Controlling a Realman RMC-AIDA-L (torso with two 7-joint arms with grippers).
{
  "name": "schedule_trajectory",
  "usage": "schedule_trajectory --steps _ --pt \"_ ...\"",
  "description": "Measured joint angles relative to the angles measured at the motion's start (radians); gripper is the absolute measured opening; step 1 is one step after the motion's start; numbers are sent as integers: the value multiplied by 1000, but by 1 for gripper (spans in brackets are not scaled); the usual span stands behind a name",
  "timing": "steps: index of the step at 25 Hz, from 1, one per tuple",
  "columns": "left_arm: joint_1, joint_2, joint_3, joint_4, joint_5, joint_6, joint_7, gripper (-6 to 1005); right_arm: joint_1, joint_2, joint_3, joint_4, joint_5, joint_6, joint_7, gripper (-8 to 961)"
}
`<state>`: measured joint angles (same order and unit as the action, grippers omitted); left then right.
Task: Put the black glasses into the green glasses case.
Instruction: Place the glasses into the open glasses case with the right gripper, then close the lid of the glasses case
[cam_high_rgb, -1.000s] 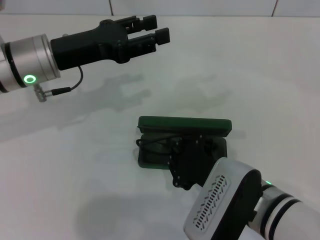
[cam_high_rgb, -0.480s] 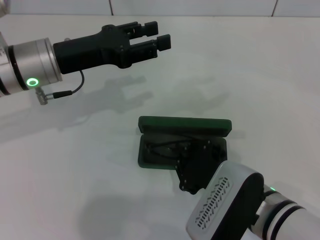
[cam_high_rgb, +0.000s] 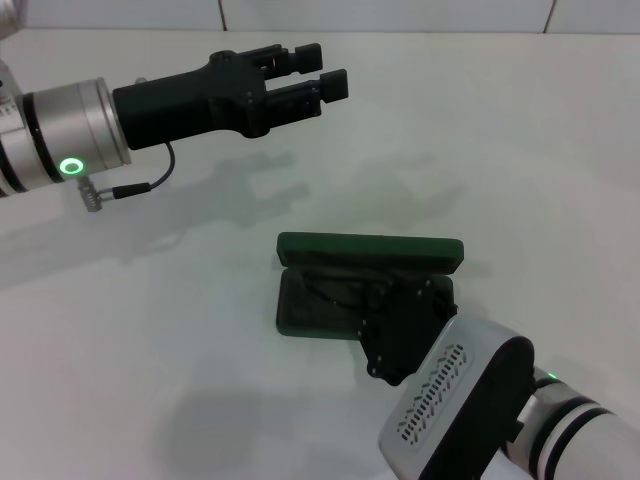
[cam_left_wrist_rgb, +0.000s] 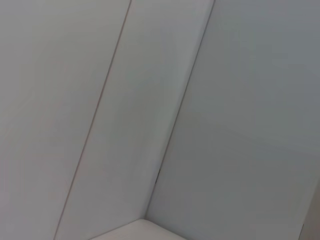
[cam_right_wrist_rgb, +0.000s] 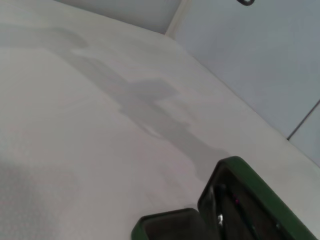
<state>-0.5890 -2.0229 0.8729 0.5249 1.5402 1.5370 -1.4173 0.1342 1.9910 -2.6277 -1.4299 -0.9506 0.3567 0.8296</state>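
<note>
Near the middle of the white counter, the green glasses case is lying open, its lid propped upright along the far edge so the tray faces up for loading. The black glasses are sitting inside that tray, only thin dark frame lines showing. The right tool is hanging over the tray's right end, hiding it; whether its fingers are parted or closed I cannot tell. The left tool is hovering well apart beyond the case, fingers spread, holding nothing, probably waiting clear.

Right claw hiding case's tray
</note>
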Motion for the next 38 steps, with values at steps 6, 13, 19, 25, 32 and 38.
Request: schedule_trajectory --steps 6,13,19,25,32,38 --pt "0 -1 -3 1 -2 0 0 626 1 -1 1 1 1 -13 0 249" --pt "0 0 -4 1 -2 0 0 625 5 -2 -3 0 -4 -41 -1 318" --pt "3 0 -3 1 -6 0 3 625 7 -7 -3 -11 -5 -75 -7 320" --pt "4 3 -3 1 -8 0 3 626 18 -36 15 -27 15 -190 -6 322" --pt "8 7 -4 6 -12 0 4 626 -14 -88 189 5 87 -578 -2 323" --pt "25 11 -45 29 -13 0 -1 625 -63 -95 508 203 147 -1118 68 325"
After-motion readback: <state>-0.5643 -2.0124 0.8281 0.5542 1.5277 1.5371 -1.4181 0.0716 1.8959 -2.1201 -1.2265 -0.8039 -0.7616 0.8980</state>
